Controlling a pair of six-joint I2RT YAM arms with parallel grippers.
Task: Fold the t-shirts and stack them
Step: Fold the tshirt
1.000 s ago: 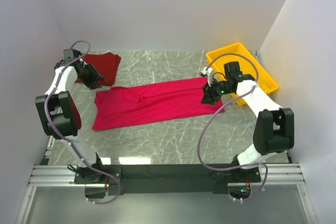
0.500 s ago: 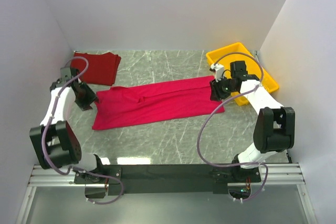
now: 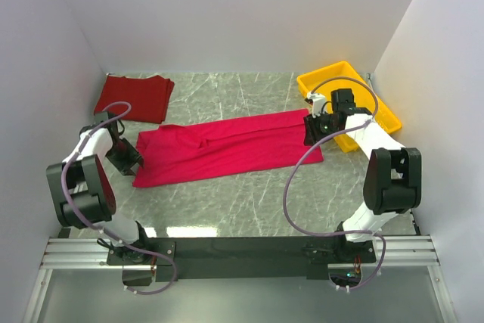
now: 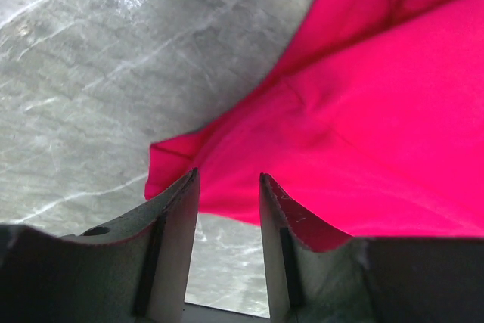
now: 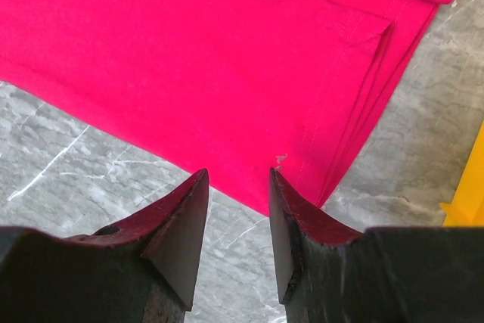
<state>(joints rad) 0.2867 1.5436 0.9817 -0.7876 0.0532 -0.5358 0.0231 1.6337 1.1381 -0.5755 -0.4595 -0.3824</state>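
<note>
Left gripper [image 4: 229,179]: jaws parted, nothing between them. It has moved from the folded maroon t-shirt [image 3: 134,97] at the back left to the near left corner of the crimson t-shirt [image 3: 219,147], which lies flat mid-table. Right gripper [image 5: 238,175]: jaws parted, empty, above that shirt's right edge, barely shifted. Grey marble table [image 3: 249,194]; white walls [image 3: 242,13]. The right arm partly hides the yellow tray [image 3: 325,73].
</note>
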